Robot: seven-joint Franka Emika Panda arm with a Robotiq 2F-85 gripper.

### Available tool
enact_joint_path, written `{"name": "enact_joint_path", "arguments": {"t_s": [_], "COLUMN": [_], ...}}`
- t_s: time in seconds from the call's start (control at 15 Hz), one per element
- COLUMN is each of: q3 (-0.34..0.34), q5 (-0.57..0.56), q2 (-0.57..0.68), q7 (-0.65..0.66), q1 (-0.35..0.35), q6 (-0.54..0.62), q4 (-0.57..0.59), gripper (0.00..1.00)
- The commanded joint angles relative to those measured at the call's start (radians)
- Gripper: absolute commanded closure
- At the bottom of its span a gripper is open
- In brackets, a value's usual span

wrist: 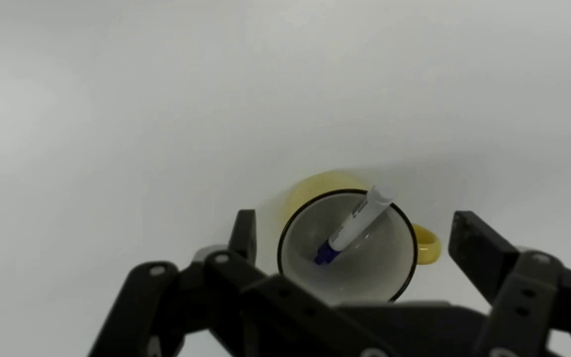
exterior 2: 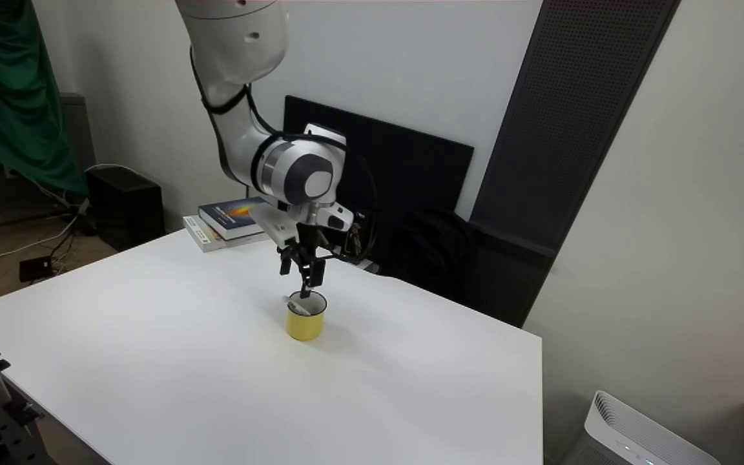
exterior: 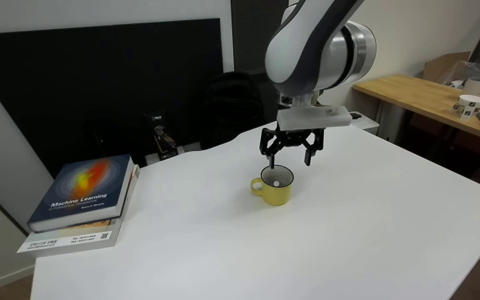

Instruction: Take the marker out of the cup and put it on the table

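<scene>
Currently your gripper [exterior: 290, 163] hangs, jaws spread wide, above the cup [exterior: 276, 196] on the table [exterior: 231, 254]. In the wrist view you see the marker [wrist: 356, 225] leaning inside that cup, blue end down, whitish end at the rim's right; in an exterior view, stacked books [exterior: 81, 189] lie at the left.

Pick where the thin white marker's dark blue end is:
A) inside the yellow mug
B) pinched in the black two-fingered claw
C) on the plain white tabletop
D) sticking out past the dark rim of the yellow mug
A: the wrist view shows the dark blue end of the marker inside the mug, the white end poking past the rim.
</scene>
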Motion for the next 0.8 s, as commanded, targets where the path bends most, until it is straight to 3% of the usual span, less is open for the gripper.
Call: {"name": "enact_joint_path", "arguments": {"t_s": [0.0, 0.73], "q3": [-0.026, -0.061], "q5": [-0.011, -0.014], "q2": [0.035, 0.089], "q7": [0.039, 0.062], "q1": [0.029, 0.083], "q6": [0.066, 0.158], "q4": [0.021, 0.022], "gripper": [0.00, 0.00]}}
